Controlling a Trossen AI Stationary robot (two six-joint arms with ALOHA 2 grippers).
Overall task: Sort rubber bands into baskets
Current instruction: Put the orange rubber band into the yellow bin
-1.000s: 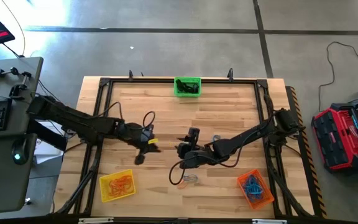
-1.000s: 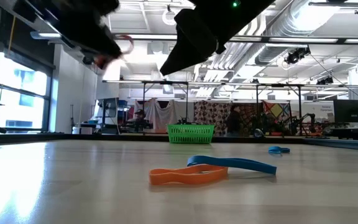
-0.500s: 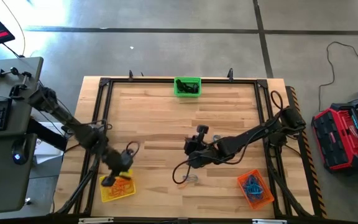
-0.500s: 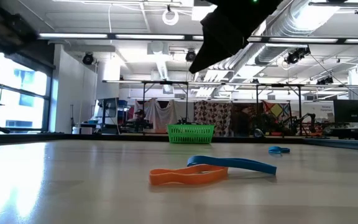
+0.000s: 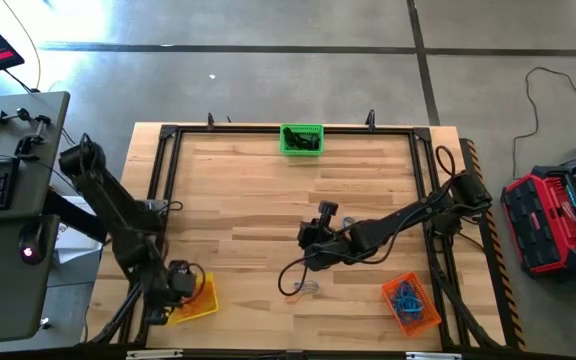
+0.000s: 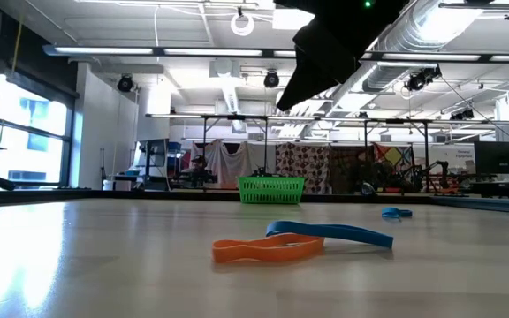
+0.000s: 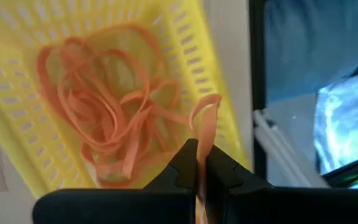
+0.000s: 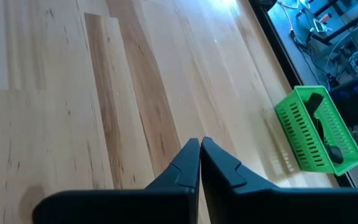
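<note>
While the left pincer [image 7: 201, 163] hangs over the yellow basket [image 7: 185, 62], pinched shut on an orange rubber band [image 7: 205, 121], the release should come only once the loop dangles well inside the rim, above the tangle of orange bands [image 7: 110, 118] already there, since it hangs near the wall. The right pincer [image 8: 199, 157] hovers mid-surface, closed and empty. An orange band [image 6: 268, 250] and a blue band [image 6: 330, 232] lie unsorted on the surface [image 5: 258, 190].
</note>
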